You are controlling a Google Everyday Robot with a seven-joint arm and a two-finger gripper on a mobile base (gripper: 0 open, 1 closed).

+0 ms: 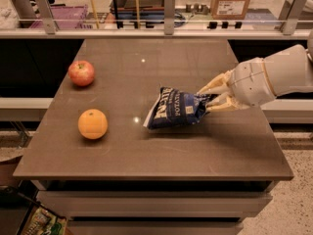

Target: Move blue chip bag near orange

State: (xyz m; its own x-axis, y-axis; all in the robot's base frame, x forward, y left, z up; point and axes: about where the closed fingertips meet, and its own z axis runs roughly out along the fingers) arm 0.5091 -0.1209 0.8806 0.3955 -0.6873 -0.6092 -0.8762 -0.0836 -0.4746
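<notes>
The blue chip bag (pixel 176 109) is a crinkled navy bag with white lettering, right of the table's middle, low over or on the tabletop. My gripper (pixel 211 98) comes in from the right, its pale fingers (pixel 215 87) shut on the bag's right end. The orange (pixel 93 124) sits on the table's front left, about a bag's width left of the bag's left edge, not touching it.
A red-and-yellow apple (pixel 81 73) sits at the left, behind the orange. The brown table (pixel 146 155) has its front edge close below. A railing with glass (pixel 166 13) runs along the far side, with boxes and clutter behind.
</notes>
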